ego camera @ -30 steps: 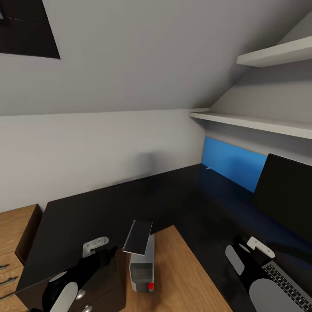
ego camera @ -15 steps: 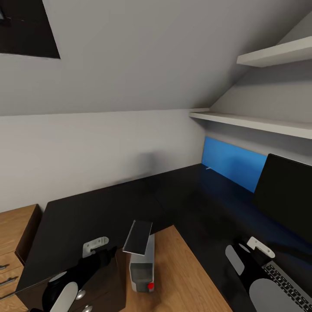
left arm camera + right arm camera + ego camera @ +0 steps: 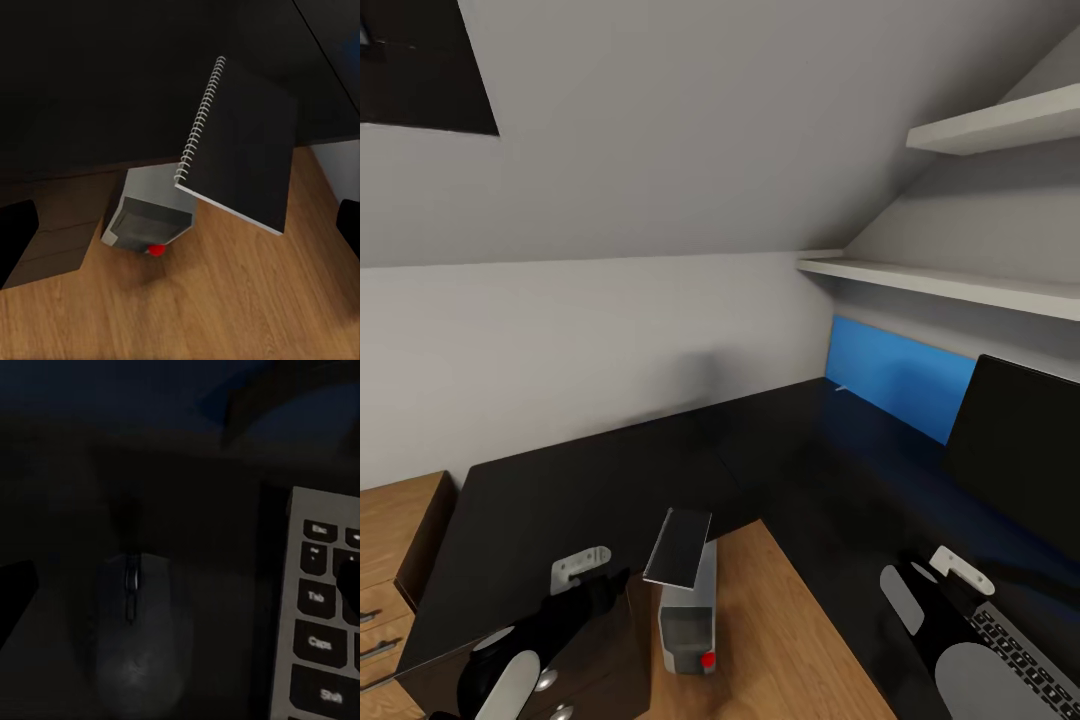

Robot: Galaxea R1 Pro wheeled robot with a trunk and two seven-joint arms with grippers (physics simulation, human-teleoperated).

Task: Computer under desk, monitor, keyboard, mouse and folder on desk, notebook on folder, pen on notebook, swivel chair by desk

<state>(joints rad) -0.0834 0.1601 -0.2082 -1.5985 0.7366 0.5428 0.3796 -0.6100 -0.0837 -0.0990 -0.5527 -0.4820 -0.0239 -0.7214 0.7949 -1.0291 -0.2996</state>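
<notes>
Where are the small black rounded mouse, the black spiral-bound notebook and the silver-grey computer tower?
Small black rounded mouse (image 3: 139,641), right wrist view, its back.
Black spiral-bound notebook (image 3: 244,154), left wrist view, cover centre.
Silver-grey computer tower (image 3: 688,630), head view, front panel.

The desk (image 3: 590,480) is black with a blue back (image 3: 900,375). The computer (image 3: 688,625) is grey with a red light. The floor (image 3: 790,640) is brown wood.

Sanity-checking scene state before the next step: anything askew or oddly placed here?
Yes: a black spiral notebook rests askew on the desk, overhanging its edge above the computer on the floor. The mouse and keyboard lie flat, side by side.
</notes>
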